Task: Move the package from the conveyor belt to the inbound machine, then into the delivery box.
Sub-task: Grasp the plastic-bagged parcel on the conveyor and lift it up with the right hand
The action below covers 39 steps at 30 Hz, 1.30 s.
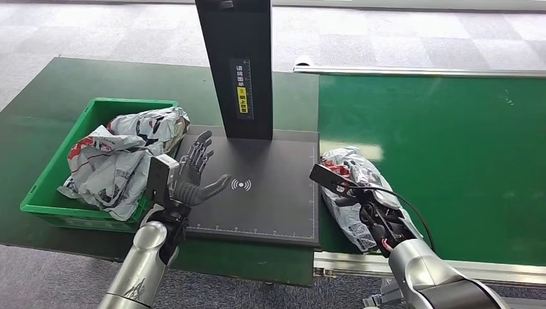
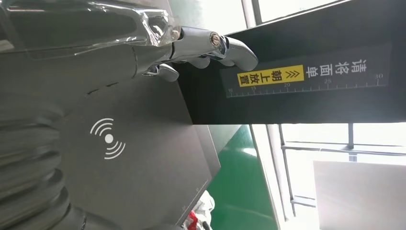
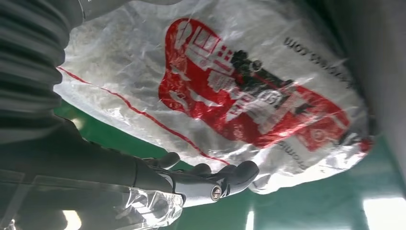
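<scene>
I have the package [image 1: 351, 187], a crumpled white poly mailer with red print, lying on the green conveyor belt [image 1: 451, 148] just beside the inbound machine [image 1: 257, 187]. My right robot hand [image 1: 373, 212] lies against it; its fingers are open. It looks light, soft and slick, so I'd take the bulging middle, not loose film. My left robot hand [image 1: 193, 174] hovers spread and empty over the scan plate.
</scene>
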Motion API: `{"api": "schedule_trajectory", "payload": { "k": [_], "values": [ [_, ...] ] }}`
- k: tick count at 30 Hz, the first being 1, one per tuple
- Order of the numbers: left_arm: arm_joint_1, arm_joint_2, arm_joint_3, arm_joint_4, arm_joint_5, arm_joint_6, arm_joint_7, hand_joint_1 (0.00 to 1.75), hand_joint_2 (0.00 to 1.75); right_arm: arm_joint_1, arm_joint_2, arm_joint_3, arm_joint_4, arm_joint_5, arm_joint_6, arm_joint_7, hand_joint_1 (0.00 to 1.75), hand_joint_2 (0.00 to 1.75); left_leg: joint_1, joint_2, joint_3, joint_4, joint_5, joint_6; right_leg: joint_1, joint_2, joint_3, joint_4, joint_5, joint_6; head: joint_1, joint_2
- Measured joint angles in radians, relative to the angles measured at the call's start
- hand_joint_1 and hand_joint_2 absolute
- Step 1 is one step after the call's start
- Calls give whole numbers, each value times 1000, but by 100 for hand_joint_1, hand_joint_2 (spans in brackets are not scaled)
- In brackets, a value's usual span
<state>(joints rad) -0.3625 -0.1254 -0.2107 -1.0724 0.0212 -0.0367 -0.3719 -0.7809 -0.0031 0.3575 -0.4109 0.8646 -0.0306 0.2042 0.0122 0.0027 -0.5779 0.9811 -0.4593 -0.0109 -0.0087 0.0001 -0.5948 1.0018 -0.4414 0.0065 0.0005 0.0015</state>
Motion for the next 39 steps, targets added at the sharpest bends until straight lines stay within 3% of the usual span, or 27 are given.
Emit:
{"api": "schedule_trajectory", "payload": {
  "k": [2, 5, 7, 14, 19, 26, 28, 30, 32, 39],
  "values": [
    [2, -2, 3, -1, -1, 2, 0, 0, 175, 1, -5, -15, 0, 6, -92, 5, 0, 175, 0, 0, -1, 0, 0, 0, 0, 0, -1, 0, 0, 0, 0, 0],
    [17, -3, 8, -17, -5, 4, 1, 0, 175, 10, -12, -78, -31, -25, -280, -81, 0, 175, 0, 0, -2, 0, 0, 0, 0, 0, -2, 0, 0, 0, 0, 0],
    [25, -3, 10, -26, -9, 3, 3, 0, 175, 16, -15, -130, -62, -26, -306, -108, 0, 175, 0, 0, -2, 0, 0, 0, 0, 0, -2, 0, 0, 0, 0, 0],
    [20, -10, 10, -19, -26, -10, 6, 0, 175, 47, -17, -236, -89, 107, -92, -9, 0, 175, 0, 0, -2, 0, 0, 0, 0, 0, -2, 0, 0, 0, 0, 0],
    [-2, -18, 10, 2, -34, -21, 6, 0, 175, 50, -15, -254, -57, 144, 62, -13, 0, 175, 0, 0, -2, 0, 0, 0, 0, 0, -2, 0, 0, 0, 0, 0],
    [-13, -25, 10, 21, -38, -26, 6, 0, 175, 49, -11, -266, -27, 138, 131, -33, 0, 175, 0, 0, -2, 0, 0, 0, 0, 0, -2, 0, 0, 0, 0, 0],
    [-13, -25, 10, 22, -41, -28, 6, 0, 175, 49, -10, -269, -21, 135, 155, -43, 14, 175, 0, 0, -2, 0, 0, 0, 0, 0, -2, 0, 0, 0, 0, 0],
    [-15, -25, 10, 24, -42, -29, 7, 0, 175, 48, -10, -272, -16, 128, 187, -63, 101, 175, 0, 0, -2, 0, 0, 0, 0, 0, -2, 0, 0, 0, 0, 0],
    [-21, -26, 10, 30, -42, -32, 7, 0, 175, 47, -10, -275, -10, 116, 221, -90, 175, 175, 0, 0, -2, 0, 0, 0, 0, 0, -2, 0, 0, 0, 0, 0],
    [-30, -27, 10, 44, -41, -33, 7, 0, 175, 31, -9, -285, 3, 98, 256, -128, 175, 175, 0, 1, -2, 0, 0, 0, 0, 0, -2, 0, 0, 0, 0, 0]
  ]
}}
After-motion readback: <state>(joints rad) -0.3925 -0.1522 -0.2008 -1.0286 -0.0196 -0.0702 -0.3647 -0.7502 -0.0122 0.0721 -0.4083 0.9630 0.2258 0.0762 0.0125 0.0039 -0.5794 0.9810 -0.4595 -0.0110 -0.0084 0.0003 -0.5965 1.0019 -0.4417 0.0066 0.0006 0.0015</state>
